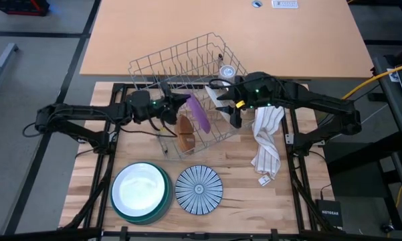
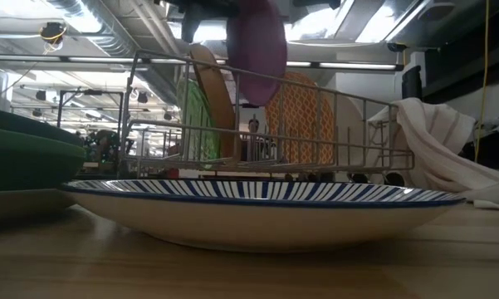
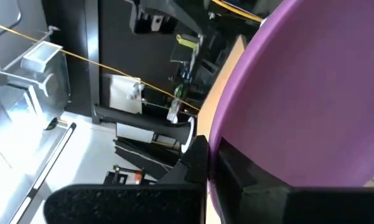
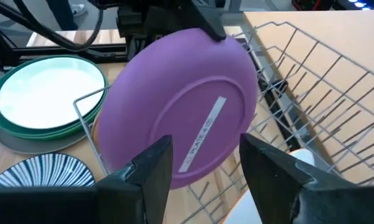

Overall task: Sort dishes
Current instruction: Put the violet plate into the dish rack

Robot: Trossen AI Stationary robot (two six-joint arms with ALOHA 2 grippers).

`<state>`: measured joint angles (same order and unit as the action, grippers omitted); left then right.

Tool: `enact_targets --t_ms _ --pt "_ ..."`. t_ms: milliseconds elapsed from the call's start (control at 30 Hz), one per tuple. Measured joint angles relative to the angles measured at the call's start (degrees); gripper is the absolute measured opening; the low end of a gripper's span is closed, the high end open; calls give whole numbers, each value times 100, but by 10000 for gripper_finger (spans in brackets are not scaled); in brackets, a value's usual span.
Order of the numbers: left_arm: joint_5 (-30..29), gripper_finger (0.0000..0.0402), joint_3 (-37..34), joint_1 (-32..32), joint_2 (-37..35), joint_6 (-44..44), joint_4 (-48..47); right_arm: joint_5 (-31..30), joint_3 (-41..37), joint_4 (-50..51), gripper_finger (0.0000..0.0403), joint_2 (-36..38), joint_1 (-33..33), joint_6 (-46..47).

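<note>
The left gripper (image 1: 177, 102) was clamped on the rim of the purple plate (image 1: 199, 114), holding it on edge above the wire rack (image 1: 180, 67), clear of the brown plate (image 1: 185, 132) standing in the tines below. The right gripper (image 1: 235, 114) waited over the rack with its fingers apart, near the striped cloth (image 1: 267, 140). The pinch at the rim looked thin to me; a swing toward the stacked white plate (image 1: 139, 187) or the blue-striped plate (image 1: 198, 189) might tip it loose, or knock it against the wires.
</note>
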<state>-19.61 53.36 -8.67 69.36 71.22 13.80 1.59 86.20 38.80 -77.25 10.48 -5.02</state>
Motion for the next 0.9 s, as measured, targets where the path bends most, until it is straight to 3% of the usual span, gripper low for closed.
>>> enact_targets --t_ms 367,567,900 --pt "1079 0 9 -758 415 -205 301 2 6 3 191 -5 5 -2" --pt "1224 0 9 -927 926 -76 1097 4 6 7 191 -7 5 -2" --pt "1255 0 9 -1012 984 -180 812 2 8 31 191 -9 5 -143"
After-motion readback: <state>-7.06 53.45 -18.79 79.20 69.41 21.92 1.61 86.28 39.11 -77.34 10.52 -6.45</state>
